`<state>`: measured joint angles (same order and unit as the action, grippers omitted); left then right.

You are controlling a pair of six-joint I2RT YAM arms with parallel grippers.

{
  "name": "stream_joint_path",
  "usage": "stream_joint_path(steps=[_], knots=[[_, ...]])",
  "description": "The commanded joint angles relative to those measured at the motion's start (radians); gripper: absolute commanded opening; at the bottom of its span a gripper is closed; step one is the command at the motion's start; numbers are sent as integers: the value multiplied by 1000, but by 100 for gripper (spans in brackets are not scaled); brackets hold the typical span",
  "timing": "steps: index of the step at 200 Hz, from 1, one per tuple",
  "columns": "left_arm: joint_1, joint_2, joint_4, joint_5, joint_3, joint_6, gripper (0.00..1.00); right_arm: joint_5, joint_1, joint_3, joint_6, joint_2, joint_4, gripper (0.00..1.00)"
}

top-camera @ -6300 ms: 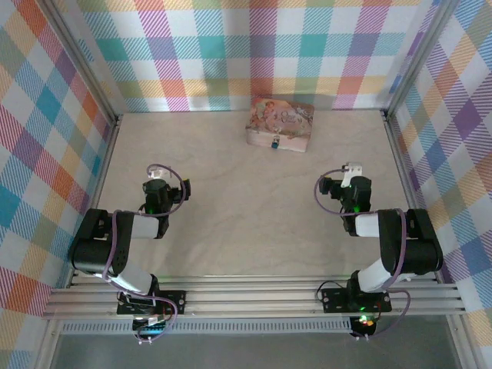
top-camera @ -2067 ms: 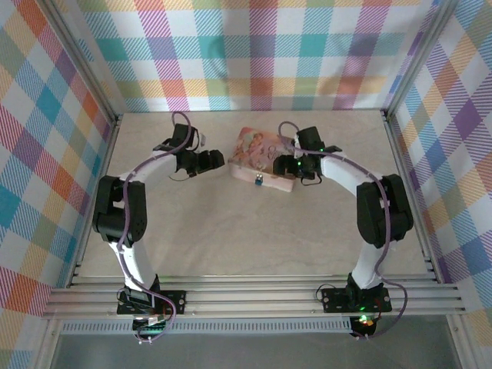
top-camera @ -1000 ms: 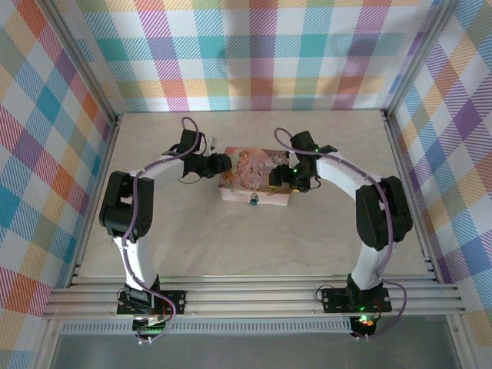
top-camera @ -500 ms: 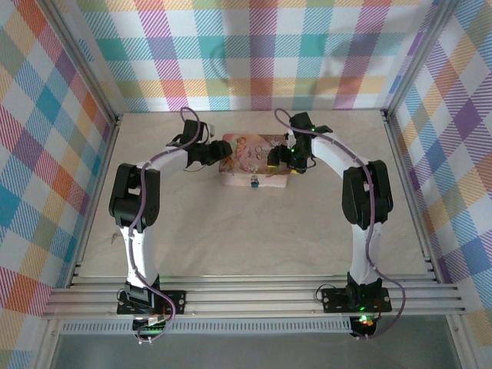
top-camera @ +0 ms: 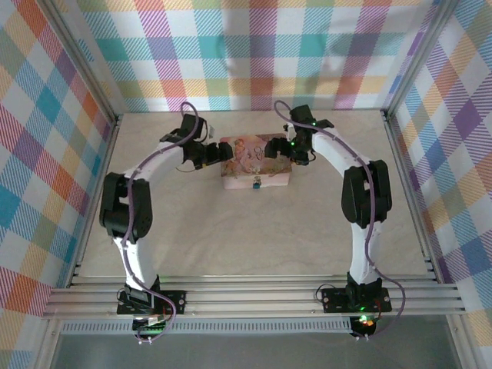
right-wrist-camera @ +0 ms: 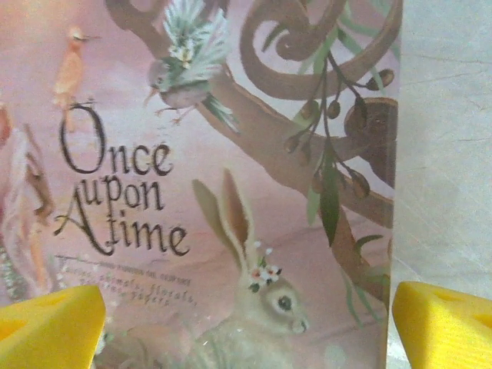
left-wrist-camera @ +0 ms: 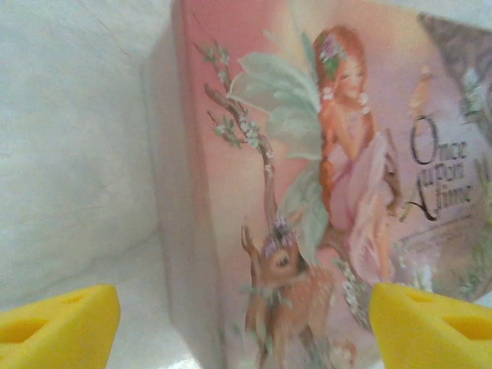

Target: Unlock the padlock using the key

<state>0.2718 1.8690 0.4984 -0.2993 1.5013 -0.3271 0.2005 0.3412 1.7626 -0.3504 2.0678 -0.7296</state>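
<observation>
The pale, marble-patterned counter (top-camera: 246,231) carries one pink illustrated tin (top-camera: 254,157). The tin lies flat, lid up, toward twelve o'clock from the counter's middle, near the far checked wall (top-camera: 254,54).

A pink tin (top-camera: 254,161), illustrated with a fairy, a deer and a rabbit and lettered "Once upon a time", is set on a pale table (top-camera: 254,238) enclosed by plaid walls (top-camera: 254,54).
</observation>
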Motion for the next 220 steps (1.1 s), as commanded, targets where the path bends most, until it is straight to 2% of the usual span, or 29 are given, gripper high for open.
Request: stream_joint_path(steps=[1, 22, 38, 59, 79, 106, 151, 177, 220], knots=[[-33, -164, 124, 134, -37, 43, 85, 38, -1, -9, 6, -113, -12, 96], [-67, -324, 171, 280, -168, 37, 85, 47, -1, -108, -15, -201, 32, 96], [-115, -461, 182, 386, -314, -17, 85, 49, 5, -192, -34, -273, 62, 95], [-219, -638, 193, 412, -498, -75, 83, 37, 31, -295, -48, -354, 88, 95], [-330, -728, 224, 411, -625, -114, 82, 7, 67, -377, -66, -409, 104, 95], [-422, -703, 210, 344, -711, -199, 80, -3, 129, -476, -110, -452, 141, 93], [-505, -581, 220, 493, -744, -353, 72, -2, 217, -540, -112, -465, 111, 92], [-556, -604, 178, 510, -792, -406, 65, 5, 228, -535, -99, -454, 77, 92], [-666, -668, 196, 557, -803, -419, 61, 8, 249, -462, -84, -410, 44, 90]])
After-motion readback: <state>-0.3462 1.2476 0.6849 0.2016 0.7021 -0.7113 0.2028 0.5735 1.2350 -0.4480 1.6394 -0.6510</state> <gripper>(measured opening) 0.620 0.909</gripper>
